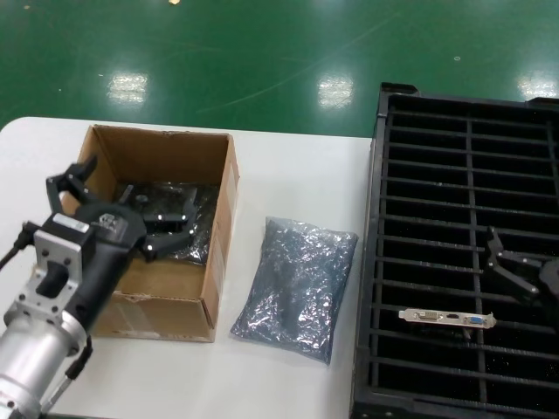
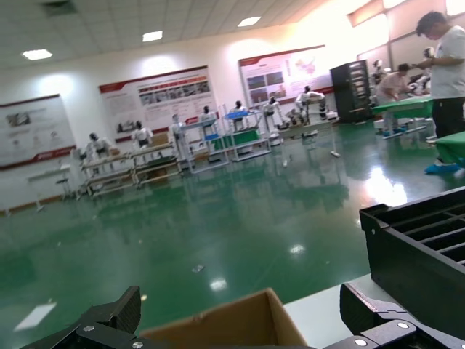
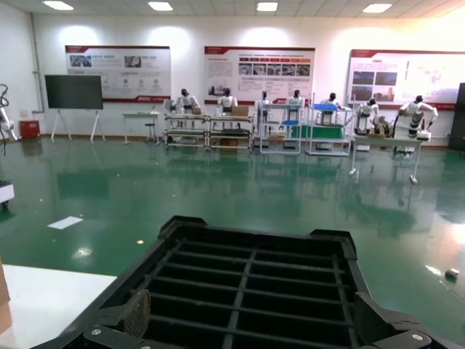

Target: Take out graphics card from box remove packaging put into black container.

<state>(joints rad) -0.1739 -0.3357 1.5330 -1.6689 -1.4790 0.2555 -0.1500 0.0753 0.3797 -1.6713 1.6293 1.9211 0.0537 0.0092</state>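
Left fingers [image 1: 72,185] spread wide, holding nothing, poised over the open box [image 1: 218,262] above its near-left part; left gripper [image 1: 113,209] held above the rim, well above the dark bagged contents [image 1: 179,218] inside. From the left wrist, both fingertips [image 2: 109,320] far apart at the frame's lower edge, a brown box flap [image 2: 240,323] between them.

Right fingers [image 1: 511,266] parted, empty, hovering over the container [image 1: 382,262] near its right side, just beyond and right of the card [image 1: 447,318]; right gripper [image 1: 521,272] not touching it. From the right wrist, fingertips [image 3: 138,314] wide apart, ribbed black slots [image 3: 247,276] beneath.

Card seated on edge in a container slot, only the silver bracket and blue port [image 1: 474,320] showing. Long axis running left to right along the slot, blue port toward the right end.

Bag [image 1: 297,286] lying flat on the white table [image 1: 297,166] between box and container, apart from both, crinkled, long axis roughly front to back, slightly slanted.

Green floor [image 1: 262,61] beyond the table.
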